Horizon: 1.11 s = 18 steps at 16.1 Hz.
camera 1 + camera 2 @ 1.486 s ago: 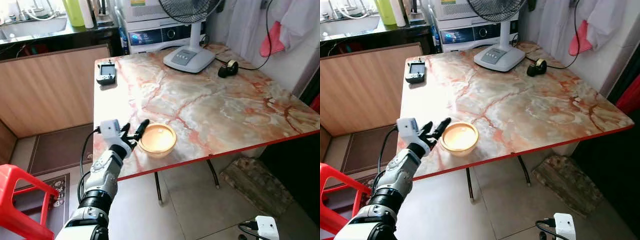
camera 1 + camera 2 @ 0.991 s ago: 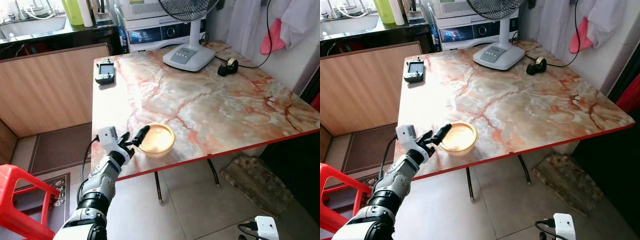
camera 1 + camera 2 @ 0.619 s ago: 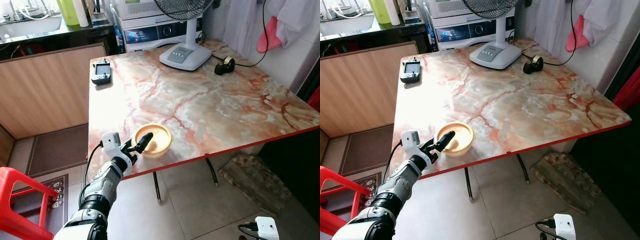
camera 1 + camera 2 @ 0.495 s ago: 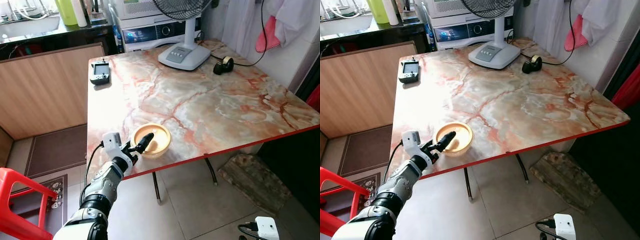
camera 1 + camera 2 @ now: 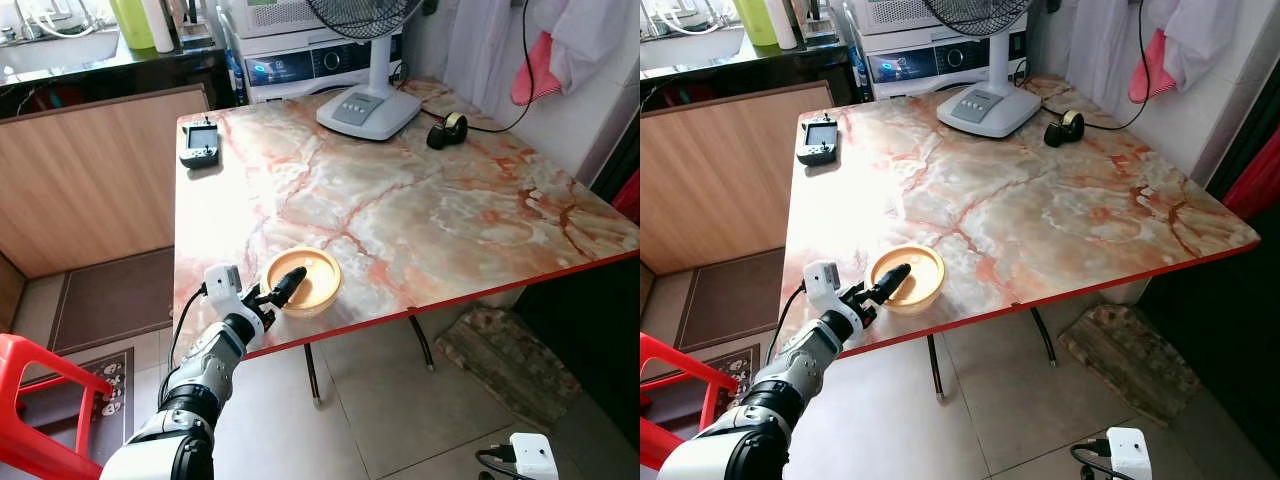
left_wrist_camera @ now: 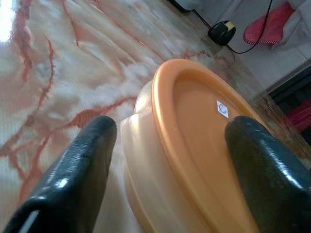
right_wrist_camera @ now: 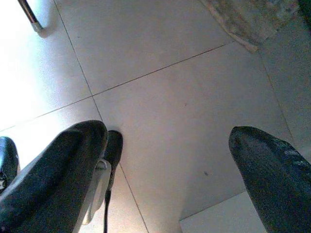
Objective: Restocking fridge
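Near the front left corner of the marble table (image 5: pixel 420 200), we found the orange-lidded container (image 5: pixel 303 281) resting on the stone, close to the red edge. Our left gripper (image 5: pixel 272 293) had reached it from about eight o'clock. Its two black fingers stood apart and bracketed the container: in the left wrist view one finger (image 6: pixel 73 174) lay low against the tabletop just beside the pale wall of the tub, and the other (image 6: pixel 265 170) sat over the orange lid. From the head views, one fingertip overlapped the lid's near rim at its seven o'clock side. Whether either finger actually pressed on the container, we could not tell.

Toward the table's far side, at roughly one o'clock from the container, stood a white fan base (image 5: pixel 368 110), with a small dark roll (image 5: pixel 446 130) and its cable further right. A handheld device (image 5: pixel 199 143) lay at the far left corner, at about eleven o'clock. A red stool (image 5: pixel 40 400) stood on the floor to our left.

Our right gripper (image 7: pixel 165 160) hung over pale floor tiles, fingers spread wide.
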Motion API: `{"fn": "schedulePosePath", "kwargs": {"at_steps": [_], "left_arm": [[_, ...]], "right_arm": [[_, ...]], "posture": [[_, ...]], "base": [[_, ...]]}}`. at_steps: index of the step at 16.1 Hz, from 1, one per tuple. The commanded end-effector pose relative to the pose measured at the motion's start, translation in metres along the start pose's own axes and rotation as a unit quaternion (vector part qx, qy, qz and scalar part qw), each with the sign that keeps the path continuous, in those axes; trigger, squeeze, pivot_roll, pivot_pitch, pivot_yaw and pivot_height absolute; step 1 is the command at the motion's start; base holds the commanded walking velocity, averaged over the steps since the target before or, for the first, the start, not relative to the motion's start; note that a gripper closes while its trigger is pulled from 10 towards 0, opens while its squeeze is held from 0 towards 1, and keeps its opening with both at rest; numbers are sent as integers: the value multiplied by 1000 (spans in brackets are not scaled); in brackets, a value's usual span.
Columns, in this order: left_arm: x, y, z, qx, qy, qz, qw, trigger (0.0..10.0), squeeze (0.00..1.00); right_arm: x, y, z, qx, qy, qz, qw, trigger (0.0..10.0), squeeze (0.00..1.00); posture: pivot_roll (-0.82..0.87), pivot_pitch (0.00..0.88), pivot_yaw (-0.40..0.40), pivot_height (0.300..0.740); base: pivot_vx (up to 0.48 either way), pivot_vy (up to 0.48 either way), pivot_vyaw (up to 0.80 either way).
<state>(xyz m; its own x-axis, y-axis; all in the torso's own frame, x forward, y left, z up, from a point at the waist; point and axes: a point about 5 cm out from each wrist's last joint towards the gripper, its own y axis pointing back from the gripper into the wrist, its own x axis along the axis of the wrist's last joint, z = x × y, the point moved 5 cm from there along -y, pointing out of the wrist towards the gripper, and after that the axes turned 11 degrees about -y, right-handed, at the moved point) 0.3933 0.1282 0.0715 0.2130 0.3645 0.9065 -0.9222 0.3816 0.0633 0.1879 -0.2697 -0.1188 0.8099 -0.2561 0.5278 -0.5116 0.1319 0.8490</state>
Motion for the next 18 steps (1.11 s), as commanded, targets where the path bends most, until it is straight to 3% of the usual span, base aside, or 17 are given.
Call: {"fn": "schedulePosePath", "kwargs": {"at_steps": [1,14,18], "left_arm": [[0,0,-3,3,-8,-8,1000,0,0],[-9,5,-10,16,-6,-26,1000,0,0],[10,5,-16,24,14,18,999,0,0]], "right_arm": [[-1,0,1,0,3,0,1000,10000,0],[0,0,1,-2,12,-2,1000,10000,0],[0,0,2,-2,14,-2,1000,10000,0]], "posture": [[88,0,11,740],[88,0,6,740],[82,0,8,740]], "base": [[0,0,0],[0,0,0],[0,0,0]]}}
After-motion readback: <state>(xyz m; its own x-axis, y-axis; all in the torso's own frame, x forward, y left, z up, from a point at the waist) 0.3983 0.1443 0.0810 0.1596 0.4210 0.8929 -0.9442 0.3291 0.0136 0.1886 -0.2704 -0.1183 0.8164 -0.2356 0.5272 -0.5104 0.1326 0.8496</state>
